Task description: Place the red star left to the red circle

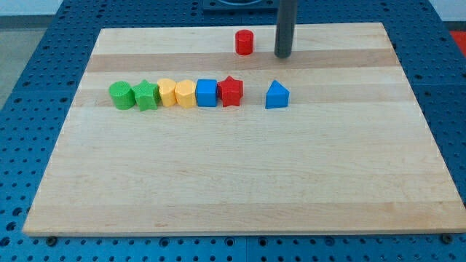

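Looking near the view's top, we see our tip (282, 55) just right of the red circle (244, 42), touching nothing. We have no gripper. The red star (231, 91) sits lower, beside the blue cube (207, 93).

High front view (single), whole board (240, 182)

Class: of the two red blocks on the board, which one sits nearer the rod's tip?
The red circle, alone near the view's top, just left of my tip. The red star sits lower, ending the row.
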`<control>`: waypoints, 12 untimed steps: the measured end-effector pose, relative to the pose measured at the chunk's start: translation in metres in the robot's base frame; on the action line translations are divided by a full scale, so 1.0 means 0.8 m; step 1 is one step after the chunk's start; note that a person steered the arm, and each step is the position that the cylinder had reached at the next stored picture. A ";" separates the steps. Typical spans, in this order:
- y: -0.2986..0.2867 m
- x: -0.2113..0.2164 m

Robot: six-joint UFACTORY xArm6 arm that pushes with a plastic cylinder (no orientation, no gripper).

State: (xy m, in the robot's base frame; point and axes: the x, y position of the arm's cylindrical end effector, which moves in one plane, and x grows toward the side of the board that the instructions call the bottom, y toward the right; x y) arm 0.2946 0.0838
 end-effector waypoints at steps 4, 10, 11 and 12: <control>-0.091 0.174; -0.131 0.068; -0.131 0.041; -0.131 0.016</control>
State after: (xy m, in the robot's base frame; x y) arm 0.3073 -0.0211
